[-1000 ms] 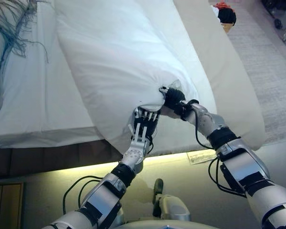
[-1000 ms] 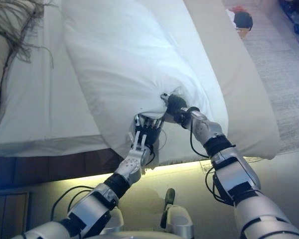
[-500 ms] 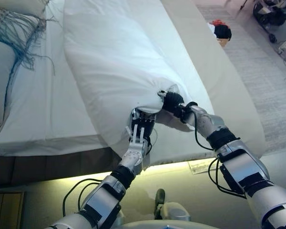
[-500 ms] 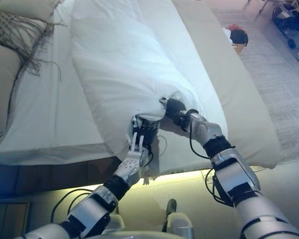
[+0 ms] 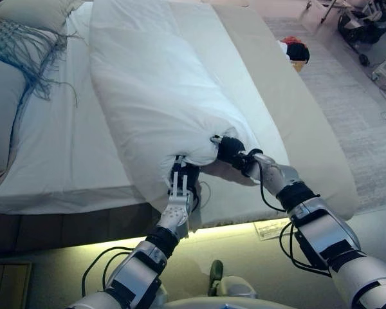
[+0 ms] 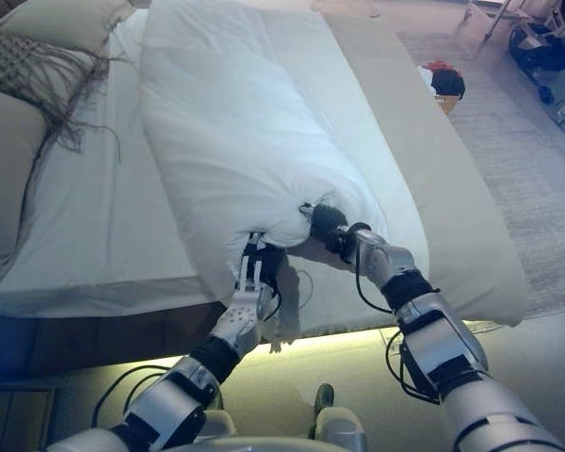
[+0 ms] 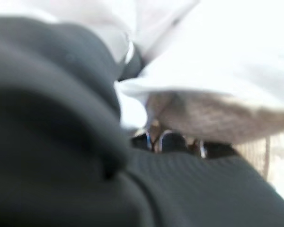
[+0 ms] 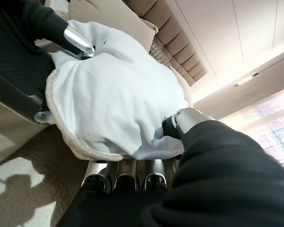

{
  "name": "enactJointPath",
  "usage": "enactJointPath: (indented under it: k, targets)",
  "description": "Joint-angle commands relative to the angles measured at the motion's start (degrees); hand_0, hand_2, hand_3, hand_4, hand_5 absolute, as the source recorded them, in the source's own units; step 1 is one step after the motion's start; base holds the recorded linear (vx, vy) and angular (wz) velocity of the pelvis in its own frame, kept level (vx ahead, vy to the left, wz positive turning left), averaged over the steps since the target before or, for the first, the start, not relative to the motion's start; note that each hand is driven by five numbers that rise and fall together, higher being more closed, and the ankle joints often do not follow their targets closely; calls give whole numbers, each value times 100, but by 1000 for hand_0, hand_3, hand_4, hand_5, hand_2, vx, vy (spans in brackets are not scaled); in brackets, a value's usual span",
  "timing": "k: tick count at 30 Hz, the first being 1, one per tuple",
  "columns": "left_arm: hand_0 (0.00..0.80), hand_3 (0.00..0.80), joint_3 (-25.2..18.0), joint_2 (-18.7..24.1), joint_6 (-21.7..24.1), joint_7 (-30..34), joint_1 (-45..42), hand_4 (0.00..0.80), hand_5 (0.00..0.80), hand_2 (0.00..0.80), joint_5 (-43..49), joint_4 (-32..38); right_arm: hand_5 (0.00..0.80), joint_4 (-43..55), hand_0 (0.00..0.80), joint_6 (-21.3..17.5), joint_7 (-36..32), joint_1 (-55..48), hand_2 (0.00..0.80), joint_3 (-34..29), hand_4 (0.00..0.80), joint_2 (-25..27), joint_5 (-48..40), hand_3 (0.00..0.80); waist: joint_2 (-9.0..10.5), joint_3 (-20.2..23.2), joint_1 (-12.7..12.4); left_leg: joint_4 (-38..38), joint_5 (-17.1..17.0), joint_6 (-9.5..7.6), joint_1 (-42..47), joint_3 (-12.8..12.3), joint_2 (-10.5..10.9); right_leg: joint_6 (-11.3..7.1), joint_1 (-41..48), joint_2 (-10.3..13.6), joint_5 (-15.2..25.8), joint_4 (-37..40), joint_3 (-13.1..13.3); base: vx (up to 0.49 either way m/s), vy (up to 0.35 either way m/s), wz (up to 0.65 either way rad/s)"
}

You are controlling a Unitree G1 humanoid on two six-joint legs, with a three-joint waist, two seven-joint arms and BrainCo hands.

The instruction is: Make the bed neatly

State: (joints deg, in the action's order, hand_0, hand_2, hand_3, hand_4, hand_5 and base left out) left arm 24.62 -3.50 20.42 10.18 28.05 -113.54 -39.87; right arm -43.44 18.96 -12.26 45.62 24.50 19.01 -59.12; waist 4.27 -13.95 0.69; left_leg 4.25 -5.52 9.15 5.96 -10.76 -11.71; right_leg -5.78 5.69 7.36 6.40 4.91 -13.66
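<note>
A bulky white duvet (image 5: 154,84) lies bunched lengthwise down the middle of the bed, on the white sheet (image 5: 64,148). Its near end sits at the bed's front edge. My right hand (image 5: 230,149) grips that end from the right; in the right wrist view its fingers (image 8: 125,177) curl round a wad of white cloth with a beige rim (image 8: 113,109). My left hand (image 5: 179,190) reaches up under the same end from below, a little to the left, and goes into the fold. The left wrist view shows its dark cover (image 7: 61,142) against white and beige cloth.
Grey pillows and a fringed throw (image 5: 16,48) lie at the bed's head, upper left. A beige cover (image 5: 302,122) runs along the bed's right side. A basket with red and black things (image 5: 296,51) and wheeled gear (image 5: 357,19) stand on the carpet beyond.
The camera has tilted, so more of the bed's head and pillows shows. Both hands keep the duvet's near end, which has come slightly closer to the bed's front edge.
</note>
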Motion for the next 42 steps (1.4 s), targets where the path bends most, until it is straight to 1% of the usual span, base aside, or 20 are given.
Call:
enactJointPath:
  k: [1,4,5,6,10,15,18,19,21,22,26,28,31,36,39,40,41,42]
  targets:
    - [800,800,-94,-206,-92,355,336,800,800,800,54,-245,800,-118,800,-247,-151,37,800,-18,800,401,1,800,-97,587,-25,-15,220,262,123,13,-470,-364,-5,207,-383,-260,-184,0,0,0]
    - [800,800,-114,-205,-106,304,308,800,800,800,54,-249,800,-148,800,-165,-39,-21,800,-21,800,390,250,800,-91,595,-42,-12,225,266,125,21,-467,-375,10,212,-379,-247,-209,0,0,0]
    - [800,800,-129,-209,-104,285,301,800,800,800,54,-255,549,-185,549,-112,-7,-34,549,-10,549,394,427,549,-91,597,-46,-11,225,265,125,26,-463,-376,12,213,-377,-245,-216,0,0,0]
    - [800,800,-132,-213,-95,269,288,800,800,800,54,-274,0,-254,0,-54,55,-46,0,18,0,402,596,0,-95,598,-48,-6,224,263,131,35,-458,-375,16,214,-374,-245,-219,0,0,0]
    - [800,800,-181,-165,-1,177,191,800,800,800,99,-331,0,-412,0,100,-161,-201,0,129,0,400,933,0,-101,593,-63,5,211,258,105,65,-441,-375,-2,225,-371,-249,-231,-19,41,-1]
    - [800,800,-420,72,-170,166,-71,800,800,800,374,-377,0,-518,0,326,-470,-928,0,191,0,309,1302,0,-111,585,-92,24,196,234,74,133,-404,-365,-12,245,-388,-267,-241,-13,49,2]
    - [800,800,-678,269,-386,296,-362,800,800,800,577,-363,0,-657,0,301,-760,-1749,0,77,0,250,1564,0,-110,587,-118,33,196,214,53,177,-379,-367,-14,262,-388,-255,-271,-17,43,6]
    - [800,800,-801,340,-499,401,-515,800,800,800,649,-366,0,-796,0,147,-945,-2155,0,2,0,218,1684,0,-121,582,-135,45,196,199,50,195,-370,-365,-5,267,-387,-243,-285,-20,46,8]
    - [800,800,-947,431,-616,488,-683,800,800,800,775,-382,0,-981,0,68,-1135,-2542,0,-93,0,182,1784,0,-134,580,-153,54,193,185,45,219,-352,-363,0,270,-382,-231,-291,-16,51,10]
    - [800,800,-1089,501,-721,564,-789,800,800,800,845,-428,0,-1162,0,-28,-1306,-2782,0,-187,0,158,1877,0,-146,580,-163,55,189,176,45,230,-340,-357,10,271,-384,-229,-299,-4,57,8]
    - [800,800,-1590,711,-997,857,-1037,800,800,800,1050,-673,0,-1821,0,-371,-1591,-3347,0,-514,0,47,1901,0,-189,593,-197,38,204,158,67,248,-308,-347,65,287,-408,-217,-316,9,67,1]
    - [800,800,-1880,795,-1163,1021,-1129,800,800,800,1245,-772,0,-2015,0,-518,-1675,-3561,0,-688,0,38,1904,0,-209,617,-210,39,212,150,79,257,-292,-341,98,293,-424,-206,-327,19,59,1]
    - [800,800,-2266,937,-1297,1230,-1279,800,800,800,1462,-784,0,-2130,0,-676,-1674,-3811,0,-922,0,53,1973,0,-229,649,-224,37,233,140,102,270,-257,-337,146,301,-441,-177,-333,16,59,1]
    - [800,800,-2993,1338,-1541,1452,-1493,800,800,800,1741,-791,0,-2270,0,-685,-1769,-3943,0,-1288,0,153,1974,0,-287,717,-280,41,253,130,156,305,-191,-337,240,331,-463,-152,-366,15,76,0]
    - [800,800,-3450,1685,-1738,1605,-1616,800,800,800,1780,-875,0,-2389,0,-686,-1827,-3949,0,-1474,0,217,2009,0,-335,763,-346,36,263,125,177,327,-159,-334,296,352,-484,-144,-408,4,84,2]
    - [800,800,-3543,1761,-1732,1648,-1640,800,800,800,1797,-891,0,-2403,0,-687,-1827,-3945,0,-1503,0,226,2015,0,-345,770,-359,36,264,123,179,335,-150,-334,308,357,-487,-140,-416,-22,112,4]
    - [800,800,-3759,1961,-1786,1736,-1718,800,800,800,1817,-899,0,-2412,0,-670,-1818,-3947,0,-1554,0,260,1997,0,-378,787,-399,35,268,114,190,356,-127,-333,334,373,-494,-137,-440,-33,124,7]
    - [800,800,-3902,2073,-1811,1774,-1755,800,800,800,1827,-888,0,-2429,0,-674,-1786,-3942,0,-1586,0,266,1991,0,-399,798,-430,29,270,107,193,375,-109,-329,353,385,-502,-141,-459,-41,138,9]
